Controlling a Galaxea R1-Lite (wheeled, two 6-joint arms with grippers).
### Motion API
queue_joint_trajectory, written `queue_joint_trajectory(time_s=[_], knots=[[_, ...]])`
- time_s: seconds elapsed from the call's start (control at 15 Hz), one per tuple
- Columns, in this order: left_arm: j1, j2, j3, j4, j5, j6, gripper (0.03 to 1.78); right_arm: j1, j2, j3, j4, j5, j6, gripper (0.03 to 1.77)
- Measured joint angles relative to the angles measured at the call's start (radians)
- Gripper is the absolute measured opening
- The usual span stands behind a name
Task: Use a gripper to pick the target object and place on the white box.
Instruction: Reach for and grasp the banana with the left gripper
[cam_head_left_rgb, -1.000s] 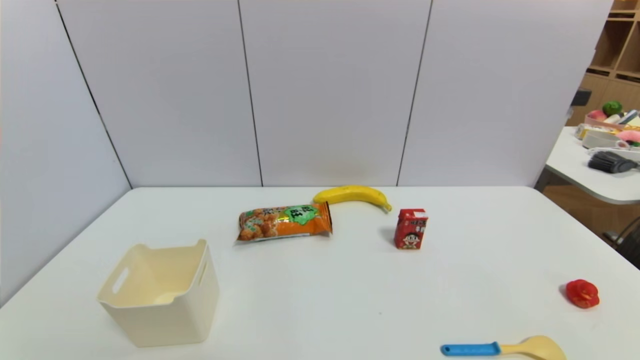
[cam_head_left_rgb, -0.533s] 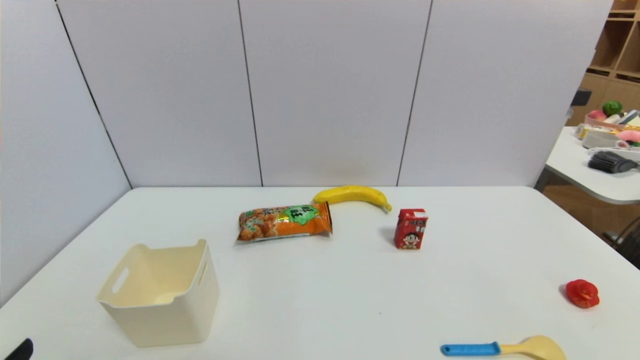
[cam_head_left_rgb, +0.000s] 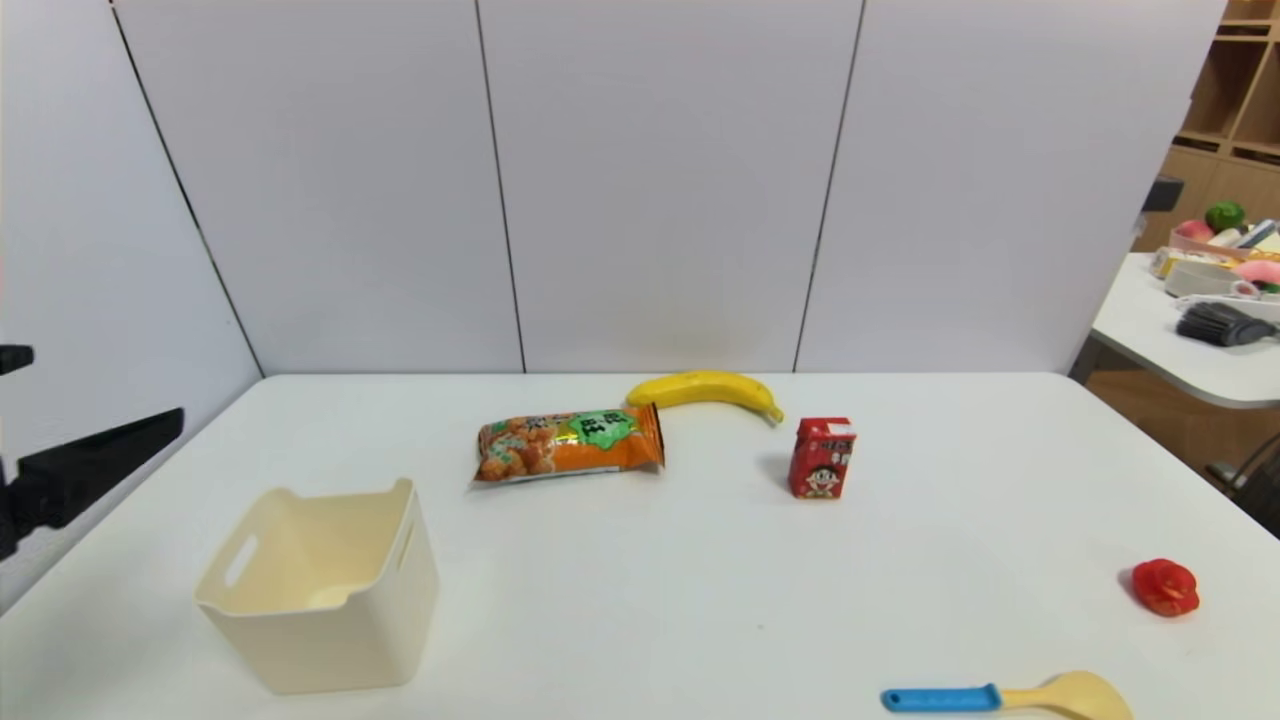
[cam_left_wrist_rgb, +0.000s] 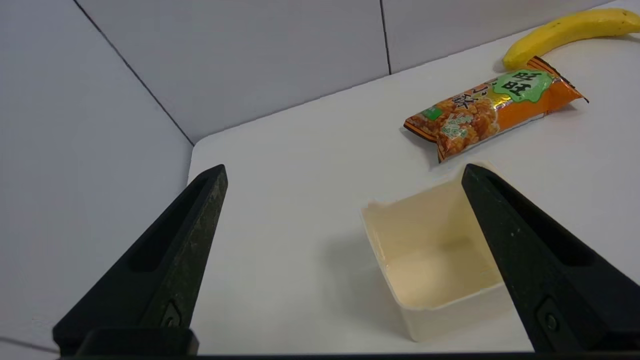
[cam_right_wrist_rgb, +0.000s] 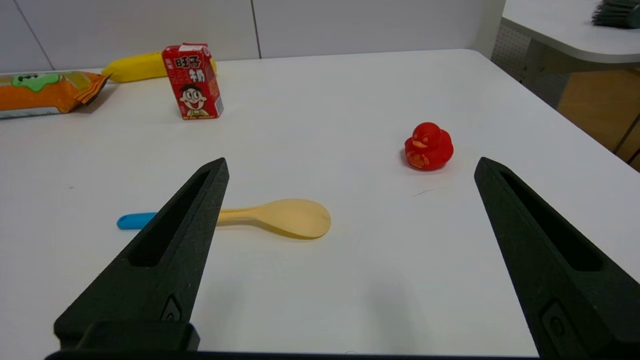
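Observation:
The yellow banana lies at the back of the table, just behind the orange snack bag; it also shows in the left wrist view and, partly behind the red carton, in the right wrist view. The cream-white box stands empty at the front left. My left gripper hangs at the far left, above and to the left of the box, far from the banana. Its jaws stand wide open and empty. My right gripper is open and empty over the front right of the table.
An orange snack bag lies mid-table and a red drink carton stands to its right. A red toy duck sits near the right edge. At the front right lies a yellow spoon with a blue handle. Grey wall panels close the back and left.
My left gripper has risen into the head view, from the bottom left corner up to the left edge above the box. Nothing on the table has moved.

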Motion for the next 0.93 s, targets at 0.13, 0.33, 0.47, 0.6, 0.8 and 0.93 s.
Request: queue_joint_trajectory(time_s=[0.13,0.33,0.47,0.6,0.8,0.93], knots=[[-0.041,0.137,-0.089,0.000,-0.010,0.023,1.69,0.000,0.000,0.000,0.000,0.000,-0.001,1.70],[-0.118,0.344,-0.231,0.002,-0.020,0.034,1.69,0.000,0.000,0.000,0.000,0.000,-0.001,1.70],[-0.174,0.472,-0.326,0.003,-0.023,0.036,1.69,0.000,0.000,0.000,0.000,0.000,0.000,1.70],[-0.230,0.603,-0.421,0.002,-0.025,0.036,1.69,0.000,0.000,0.000,0.000,0.000,0.000,1.70],[-0.296,0.766,-0.540,0.001,-0.026,0.036,1.69,0.000,0.000,0.000,0.000,0.000,0.000,1.70],[-0.334,0.871,-0.621,0.000,-0.027,0.036,1.69,0.000,0.000,0.000,0.000,0.000,-0.001,1.70]])
